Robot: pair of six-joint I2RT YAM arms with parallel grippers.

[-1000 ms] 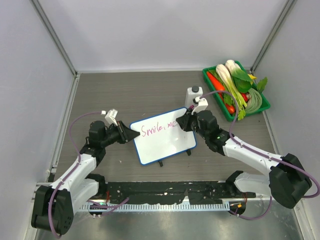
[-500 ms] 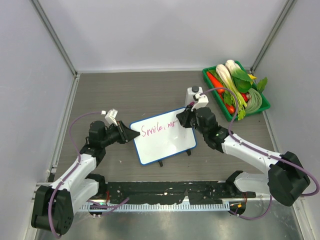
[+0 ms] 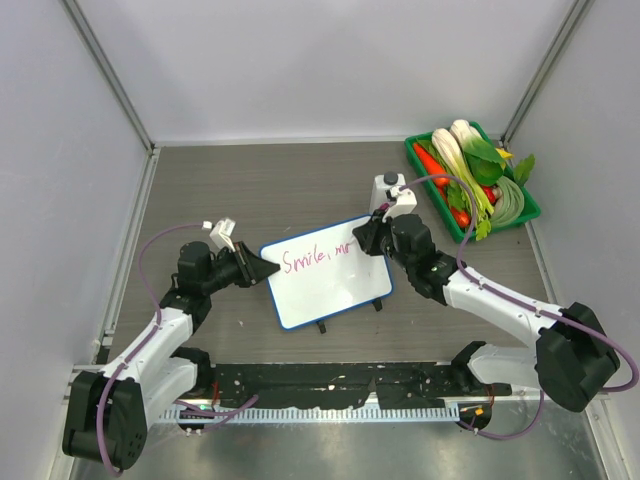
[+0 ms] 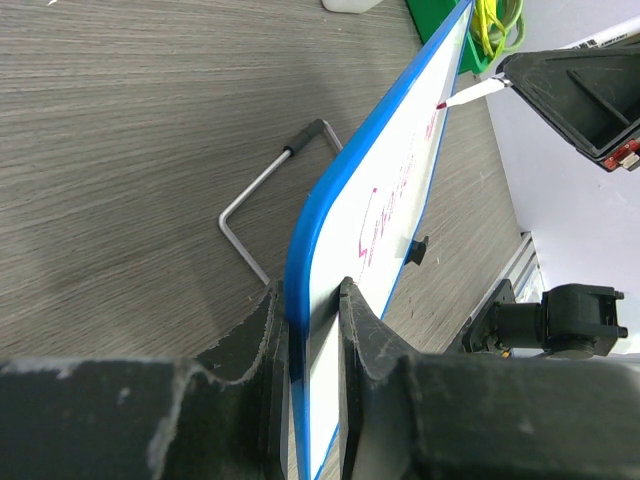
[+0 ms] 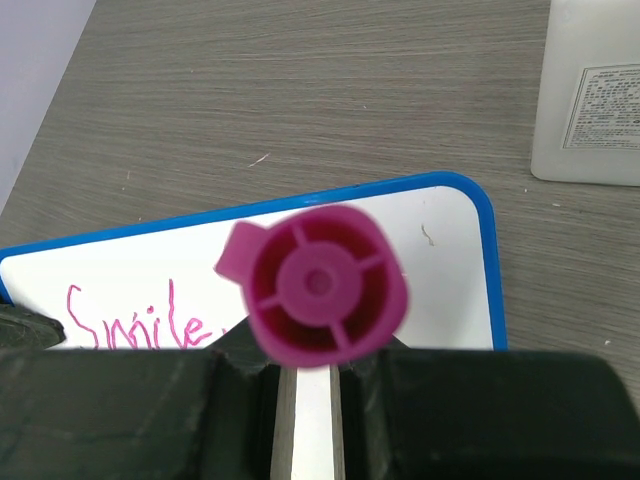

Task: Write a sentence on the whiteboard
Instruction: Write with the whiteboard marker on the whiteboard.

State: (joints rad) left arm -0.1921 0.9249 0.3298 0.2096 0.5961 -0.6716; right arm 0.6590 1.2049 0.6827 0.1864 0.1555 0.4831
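The whiteboard (image 3: 325, 272) with a blue rim stands tilted on the table's middle. My left gripper (image 3: 262, 271) is shut on its left edge; in the left wrist view the blue rim (image 4: 345, 205) runs between my fingers (image 4: 262, 330). The sentence (image 3: 315, 256) in magenta reads "Smile, m" along the board's top. My right gripper (image 3: 368, 240) is shut on a magenta marker (image 5: 320, 285), whose end cap faces the right wrist camera. Its tip (image 4: 442, 103) touches the board by the last letters. The writing (image 5: 130, 315) shows partly in the right wrist view; the marker hides the rest.
A white bottle (image 3: 387, 192) stands just behind the board's top right corner, close to my right gripper. A green tray (image 3: 527, 205) of vegetables sits at the back right. A black rail (image 3: 330, 380) runs along the near edge. Grey walls enclose the table.
My right gripper with the marker has shifted slightly up and back along the top line. The last letter after "Smile," has grown. The left arm and board have not moved.
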